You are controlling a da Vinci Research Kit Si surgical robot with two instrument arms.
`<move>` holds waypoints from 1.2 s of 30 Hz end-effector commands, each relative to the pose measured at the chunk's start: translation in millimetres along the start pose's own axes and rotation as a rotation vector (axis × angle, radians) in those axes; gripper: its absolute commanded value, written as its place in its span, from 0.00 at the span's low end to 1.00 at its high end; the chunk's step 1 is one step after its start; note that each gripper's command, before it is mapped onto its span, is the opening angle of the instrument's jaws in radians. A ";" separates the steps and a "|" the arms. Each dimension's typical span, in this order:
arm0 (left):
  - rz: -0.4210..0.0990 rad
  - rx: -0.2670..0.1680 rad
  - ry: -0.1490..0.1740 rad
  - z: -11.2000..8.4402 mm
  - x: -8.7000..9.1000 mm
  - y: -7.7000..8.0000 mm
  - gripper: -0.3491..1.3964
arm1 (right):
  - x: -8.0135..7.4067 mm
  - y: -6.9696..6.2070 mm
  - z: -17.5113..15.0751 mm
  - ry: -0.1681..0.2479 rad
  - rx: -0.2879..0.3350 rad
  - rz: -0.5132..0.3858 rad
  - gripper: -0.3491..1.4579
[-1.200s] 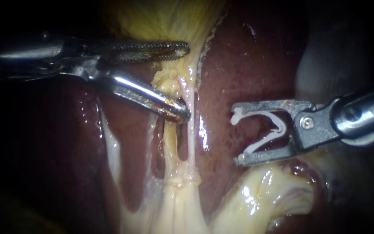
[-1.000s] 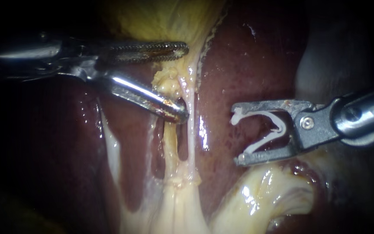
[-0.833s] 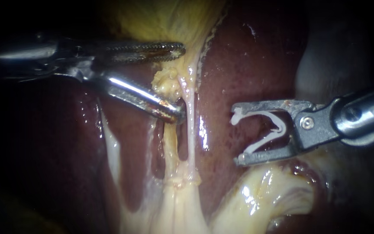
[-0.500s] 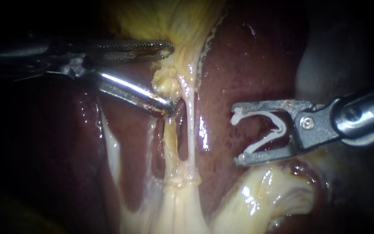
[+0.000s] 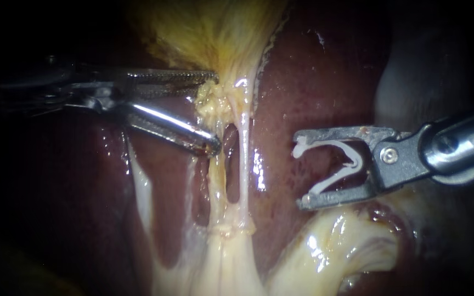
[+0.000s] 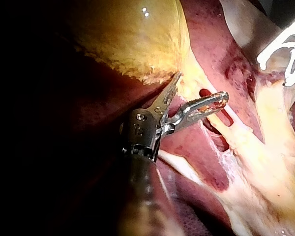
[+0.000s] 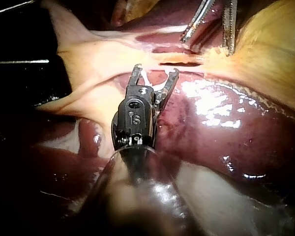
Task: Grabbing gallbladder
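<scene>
The yellow gallbladder (image 5: 215, 33) hangs at the top and narrows into a lumpy neck (image 5: 213, 101). Below it two pale tubes (image 5: 242, 164) run down over the dark red liver (image 5: 314, 82). My left instrument (image 5: 215, 111) is open, its toothed upper jaw tip against the neck and its lower jaw beside the tubes. The left wrist view shows my left instrument (image 6: 202, 84) spread at the edge of the gallbladder (image 6: 128, 34). My right instrument (image 5: 298, 170) stands apart at the right, open, with a white clip (image 5: 342, 161) held wide between its jaws; it also appears in its own wrist view (image 7: 156, 70).
A glistening pale fold of tissue (image 5: 341, 241) lies below my right instrument. Whitish membrane (image 5: 141, 186) runs down the liver at the left. In the right wrist view my left instrument (image 7: 206, 42) lies ahead, by the gallbladder (image 7: 270, 54).
My left instrument has drawn back to the left, and its jaws have narrowed a little around the gallbladder's neck. The gap between the two tubes shows more. My right instrument has not moved.
</scene>
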State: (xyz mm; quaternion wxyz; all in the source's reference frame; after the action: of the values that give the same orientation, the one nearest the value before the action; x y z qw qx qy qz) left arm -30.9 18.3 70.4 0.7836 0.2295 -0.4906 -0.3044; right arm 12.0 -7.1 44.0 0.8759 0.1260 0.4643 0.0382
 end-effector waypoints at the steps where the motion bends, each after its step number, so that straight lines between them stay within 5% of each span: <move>1: -0.008 -0.002 -0.002 -0.1 0.1 0.1 0.58 | 0.0 0.0 0.0 0.000 0.000 0.000 0.47; 9: -0.045 -0.009 0.027 -0.3 1.0 0.3 0.38 | 0.0 0.0 0.0 0.000 0.000 0.000 0.47; 14: -0.068 -0.010 0.045 -0.7 1.3 0.3 0.00 | 0.0 0.0 0.0 0.000 0.000 0.000 0.47; 26: -0.131 -0.015 0.053 -2.9 -0.5 -1.0 0.00 | 0.0 0.0 0.0 0.000 0.000 0.006 0.47; 36: -0.155 -0.032 0.033 -8.7 -4.2 -0.7 0.00 | 0.0 0.0 0.0 0.000 0.000 0.006 0.47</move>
State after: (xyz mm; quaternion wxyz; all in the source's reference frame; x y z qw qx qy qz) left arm -23.9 21.8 63.3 0.7675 0.2572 -0.4543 -0.3720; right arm 12.1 -7.1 44.0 0.8757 0.1273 0.4639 0.0408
